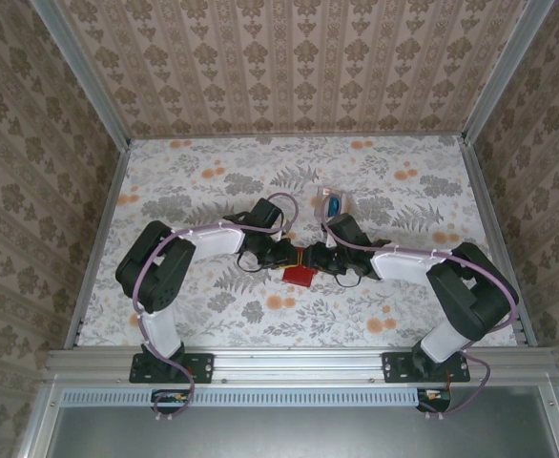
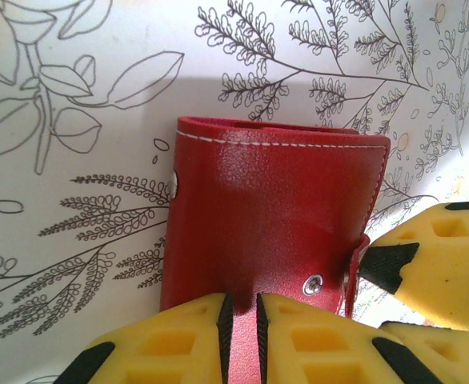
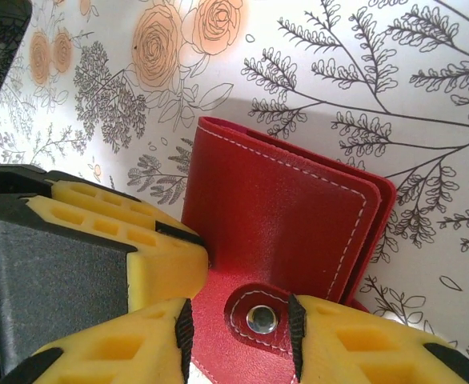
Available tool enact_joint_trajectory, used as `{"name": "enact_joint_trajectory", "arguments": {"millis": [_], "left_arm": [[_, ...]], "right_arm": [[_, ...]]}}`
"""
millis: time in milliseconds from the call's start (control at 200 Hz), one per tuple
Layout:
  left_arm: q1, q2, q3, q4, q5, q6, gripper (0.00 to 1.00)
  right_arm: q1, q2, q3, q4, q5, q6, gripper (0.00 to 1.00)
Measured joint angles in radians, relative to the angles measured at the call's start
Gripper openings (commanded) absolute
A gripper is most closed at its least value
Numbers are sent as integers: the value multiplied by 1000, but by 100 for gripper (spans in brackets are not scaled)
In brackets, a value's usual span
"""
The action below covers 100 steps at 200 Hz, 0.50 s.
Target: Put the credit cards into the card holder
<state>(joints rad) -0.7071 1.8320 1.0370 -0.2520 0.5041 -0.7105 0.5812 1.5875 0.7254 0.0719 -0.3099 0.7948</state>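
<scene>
The card holder [image 1: 300, 277], a red folded wallet [image 2: 274, 216] with white stitching, lies flat on the flowered table between both arms. My left gripper [image 2: 241, 308] [image 1: 284, 256] pinches the wallet's near edge, and red leather fills the narrow gap between its pads. My right gripper [image 3: 236, 320] [image 1: 325, 260] is open around the wallet's snap tab [image 3: 260, 318], with its right pad against the tab and its left pad apart from it. One left finger [image 3: 150, 240] presses the wallet beside the tab. The blue credit cards [image 1: 332, 202] sit in a small clear box behind the grippers.
The clear plastic box [image 1: 334, 204] stands just beyond the right gripper. The flowered tabletop [image 1: 213, 181] stretches out on all sides, and patterned walls [image 1: 289, 67] close in the back and both sides. Metal rails run along the table's edges.
</scene>
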Motion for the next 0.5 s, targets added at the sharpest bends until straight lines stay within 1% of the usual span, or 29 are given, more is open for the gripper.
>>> {"name": "enact_joint_trajectory", "arguments": {"millis": [110,190,265,435,500], "left_arm": [[1,0,0,0,0,0,19],[2,0,-2,6,6,-3,19],[9,0,-13,23,21,-10,19],[31,-16,-53,67,63,-19,19],[37,-35,-73,69,68,-20,20]], "right_arm": [[9,7,23,-41,26,-14,39],[18,10,28,-55,38,-21,35],[21,14,28,-58,40,-29,33],[27,29,42,-80,45,-33,32],[35,33,58,-101,58,-37,29]]}}
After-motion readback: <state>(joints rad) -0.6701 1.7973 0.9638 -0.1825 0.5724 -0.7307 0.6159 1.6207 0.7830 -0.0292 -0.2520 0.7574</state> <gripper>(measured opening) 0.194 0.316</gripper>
